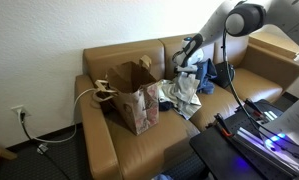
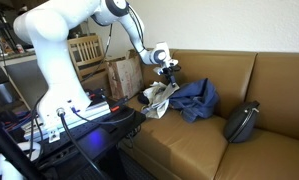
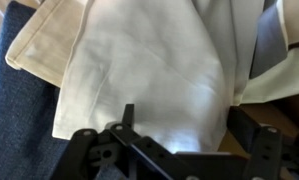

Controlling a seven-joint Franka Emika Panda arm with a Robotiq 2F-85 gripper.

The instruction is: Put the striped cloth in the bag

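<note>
Your claw [image 2: 169, 70] sits right on the striped cloth [image 2: 159, 97] just beneath it. Folds hide how the jaws stand, so I cannot tell if it grips. Pinch a thick fold, lift clear of the blue garment [image 2: 196, 98] alongside, then carry to the bag [image 1: 129, 95] well aside.

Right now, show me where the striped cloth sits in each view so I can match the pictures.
In an exterior view: the striped cloth is at the centre, just right of the brown paper bag.
In an exterior view: the cloth is at the centre, right of the bag.
Wrist view: the cloth fills most of the picture.
Shared landmark: the blue garment beside the cloth.
</note>
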